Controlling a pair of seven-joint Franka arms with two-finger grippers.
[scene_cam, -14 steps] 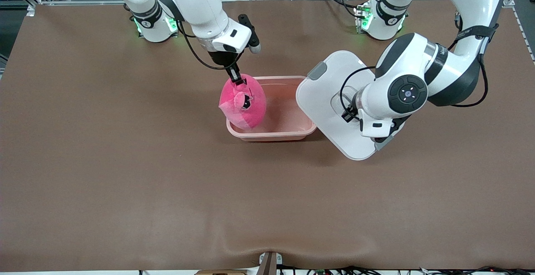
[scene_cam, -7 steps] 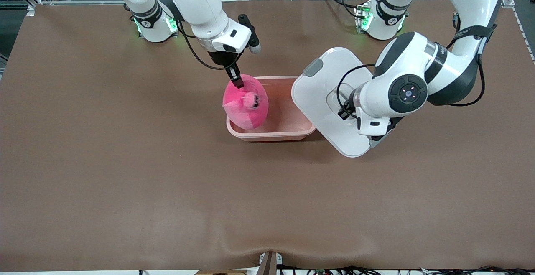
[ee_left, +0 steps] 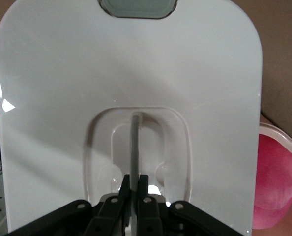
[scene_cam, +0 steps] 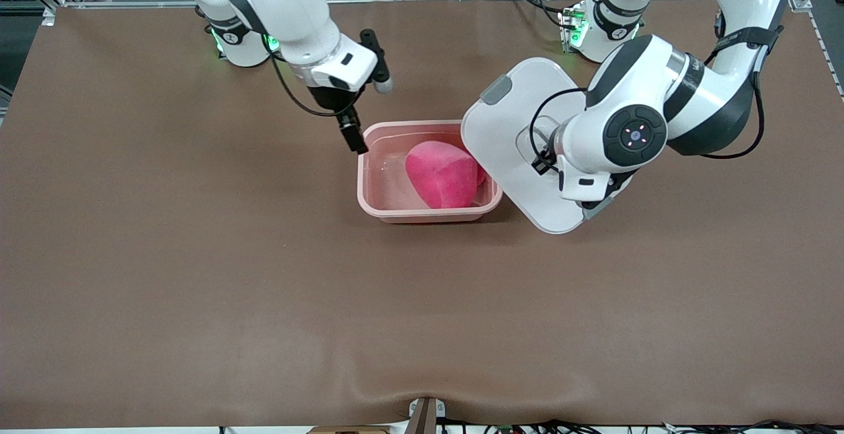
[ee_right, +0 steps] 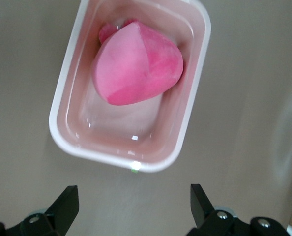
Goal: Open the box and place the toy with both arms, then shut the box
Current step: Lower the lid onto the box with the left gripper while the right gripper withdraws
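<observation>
The pale pink box base (scene_cam: 427, 214) stands open in the middle of the table. The bright pink toy (scene_cam: 440, 174) lies inside it, face hidden, also seen in the right wrist view as the toy (ee_right: 136, 66) within the box rim (ee_right: 131, 162). My right gripper (scene_cam: 356, 140) hangs open and empty just off the box's end toward the right arm, its fingers (ee_right: 67, 202) spread wide. The white lid (scene_cam: 514, 124) is held tilted in the air beside the box, overlapping its end toward the left arm. My left gripper (ee_left: 134, 184) is shut on the lid's handle bar (ee_left: 134, 142).
Grey clips (scene_cam: 496, 89) sit at the lid's ends, one seen as the clip (ee_left: 136, 7) in the left wrist view. Brown table surface (scene_cam: 264, 289) stretches all round the box. Both arm bases stand along the table's edge farthest from the front camera.
My right gripper opened and let go of the toy, which dropped into the box and rolled over. That gripper drew back off the box's end. The left arm carried the lid slightly up.
</observation>
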